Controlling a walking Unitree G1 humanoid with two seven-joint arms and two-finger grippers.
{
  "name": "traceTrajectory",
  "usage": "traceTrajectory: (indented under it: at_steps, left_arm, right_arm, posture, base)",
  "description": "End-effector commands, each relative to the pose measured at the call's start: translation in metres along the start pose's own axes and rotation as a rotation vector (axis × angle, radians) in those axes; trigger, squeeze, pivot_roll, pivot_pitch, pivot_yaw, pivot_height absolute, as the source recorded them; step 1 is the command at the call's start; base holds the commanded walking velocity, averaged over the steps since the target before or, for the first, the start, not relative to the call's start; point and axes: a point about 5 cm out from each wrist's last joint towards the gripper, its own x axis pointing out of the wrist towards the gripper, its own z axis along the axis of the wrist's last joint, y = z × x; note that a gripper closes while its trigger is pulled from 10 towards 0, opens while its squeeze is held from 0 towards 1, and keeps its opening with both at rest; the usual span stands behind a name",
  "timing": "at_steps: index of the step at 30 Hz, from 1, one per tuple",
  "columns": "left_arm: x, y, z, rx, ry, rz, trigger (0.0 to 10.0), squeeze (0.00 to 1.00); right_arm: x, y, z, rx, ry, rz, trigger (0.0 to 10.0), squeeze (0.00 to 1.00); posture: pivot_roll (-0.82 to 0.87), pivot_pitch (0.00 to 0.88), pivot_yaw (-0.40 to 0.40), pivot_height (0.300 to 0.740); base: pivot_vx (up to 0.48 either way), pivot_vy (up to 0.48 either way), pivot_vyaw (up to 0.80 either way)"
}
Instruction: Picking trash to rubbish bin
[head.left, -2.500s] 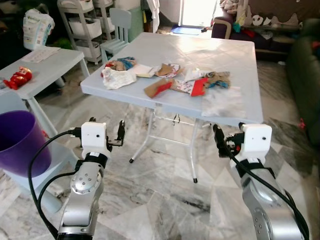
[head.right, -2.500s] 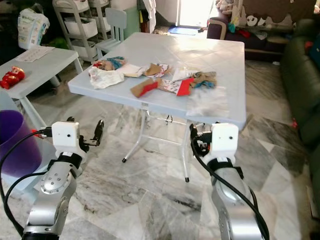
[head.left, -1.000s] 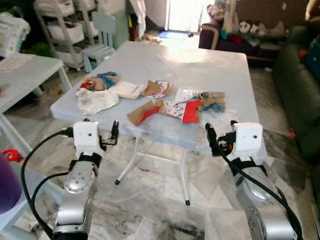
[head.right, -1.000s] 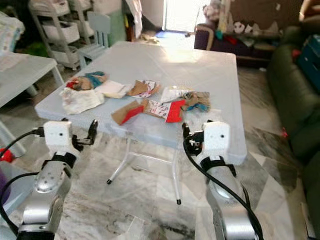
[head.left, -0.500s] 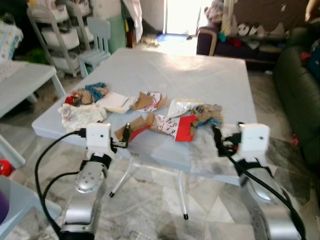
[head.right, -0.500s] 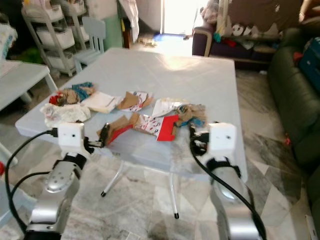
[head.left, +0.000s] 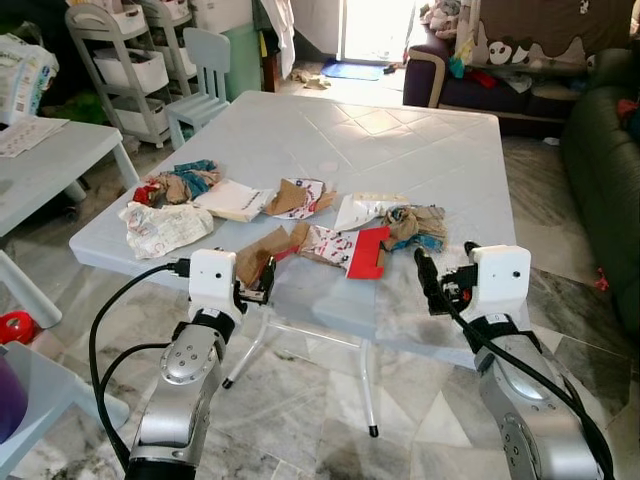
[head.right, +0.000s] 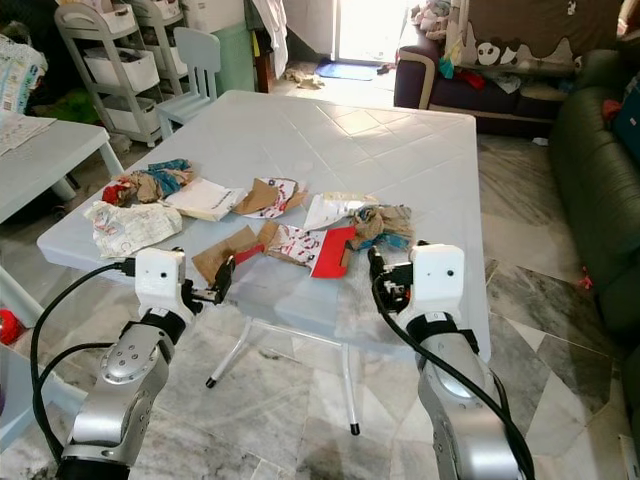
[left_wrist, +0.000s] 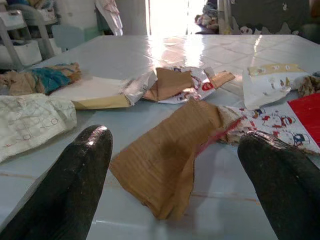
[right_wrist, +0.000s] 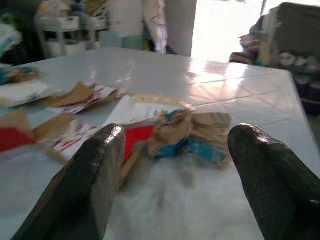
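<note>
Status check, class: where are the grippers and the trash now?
Left gripper open, facing brown cardboard scrap. Right gripper open, facing crumpled wrapper. Nothing held.

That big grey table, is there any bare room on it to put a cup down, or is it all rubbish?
The far half of the table, beyond the row of rubbish, is bare. There is also a free strip at the near right edge, by the right gripper. The near left is crowded: crumpled paper, brown cardboard, a red piece.

one table (head.left: 440, 150), about seven trash scraps (head.left: 160, 226), two grippers (head.left: 262, 282)
</note>
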Motion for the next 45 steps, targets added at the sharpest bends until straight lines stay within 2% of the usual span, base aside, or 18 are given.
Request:
traceTrajectory:
  at_steps: [1,9,10,11,17,18,27,29,34,35,36,37,45]
  left_arm:
    - [0.004,-0.001,0.000,0.004,0.012,-0.017,10.0,0.00]
    - [0.022,-0.015,-0.002,0.036,0.011,-0.125,10.0,0.00]
    - [0.025,-0.018,-0.001,0.040,0.005,-0.147,10.0,0.58]
    - [0.027,-0.020,-0.001,0.048,-0.002,-0.155,10.0,1.00]
    - [0.035,-0.022,-0.001,0.064,-0.001,-0.136,10.0,1.00]
    - [0.038,-0.021,-0.004,0.064,0.016,-0.126,10.0,0.00]
    - [0.044,-0.017,-0.007,0.062,0.034,-0.093,10.0,0.00]
    - [0.048,-0.010,-0.012,0.059,0.069,-0.057,10.0,0.00]
    - [0.047,-0.004,-0.025,0.050,0.137,-0.025,10.0,0.00]
    - [0.046,-0.004,-0.027,0.040,0.142,-0.023,3.6,0.00]
    - [0.045,-0.004,-0.029,0.035,0.143,-0.022,3.6,0.00]
    - [0.043,-0.005,-0.031,0.029,0.147,-0.026,0.0,0.00]
    - [0.043,-0.006,-0.036,0.020,0.153,-0.027,0.0,0.00]
  right_arm:
    - [-0.004,0.003,0.002,0.008,0.004,0.046,10.0,0.00]
    - [-0.017,0.015,-0.004,0.052,0.088,0.225,10.0,0.00]
    - [-0.019,0.015,-0.004,0.058,0.097,0.241,10.0,0.00]
    - [-0.021,0.014,-0.004,0.061,0.099,0.247,10.0,0.00]
    - [-0.026,0.011,-0.003,0.062,0.101,0.244,10.0,0.00]
    - [-0.026,0.013,-0.002,0.064,0.099,0.247,10.0,0.00]
    - [-0.030,0.017,0.000,0.068,0.109,0.290,10.0,0.00]
    - [-0.032,0.018,0.001,0.074,0.118,0.319,10.0,0.00]
    - [-0.033,0.019,0.003,0.070,0.116,0.332,10.0,0.00]
    - [-0.033,0.019,0.003,0.070,0.115,0.331,10.0,0.00]
    - [-0.032,0.018,0.003,0.070,0.116,0.330,10.0,0.00]
    - [-0.032,0.018,0.003,0.070,0.116,0.329,10.0,0.00]
    - [-0.032,0.019,0.003,0.074,0.122,0.335,10.0,0.00]
  posture:
    - [-0.12,0.036,-0.030,0.740]
    - [-0.15,0.039,-0.034,0.740]
    - [-0.16,0.038,-0.033,0.740]
    - [-0.16,0.037,-0.033,0.740]
    - [-0.18,0.034,-0.029,0.740]
    - [-0.19,0.034,-0.028,0.740]
    - [-0.20,0.041,-0.031,0.740]
    - [-0.20,0.041,-0.034,0.740]
    - [-0.21,0.038,-0.031,0.740]
    - [-0.21,0.038,-0.032,0.740]
    - [-0.21,0.038,-0.032,0.740]
    - [-0.21,0.039,-0.032,0.740]
    - [-0.20,0.035,-0.033,0.740]
  base:
    - [0.000,0.000,0.00]
    - [0.000,0.000,0.00]
    - [0.000,0.000,0.00]
    - [0.000,0.000,0.00]
    - [0.000,0.000,0.00]
    - [0.000,0.000,0.00]
    - [0.000,0.000,0.00]
    - [0.000,0.000,0.00]
    - [0.000,0.000,0.00]
    - [0.000,0.000,0.00]
    - [0.000,0.000,0.00]
    - [0.000,0.000,0.00]
    - [0.000,0.000,0.00]
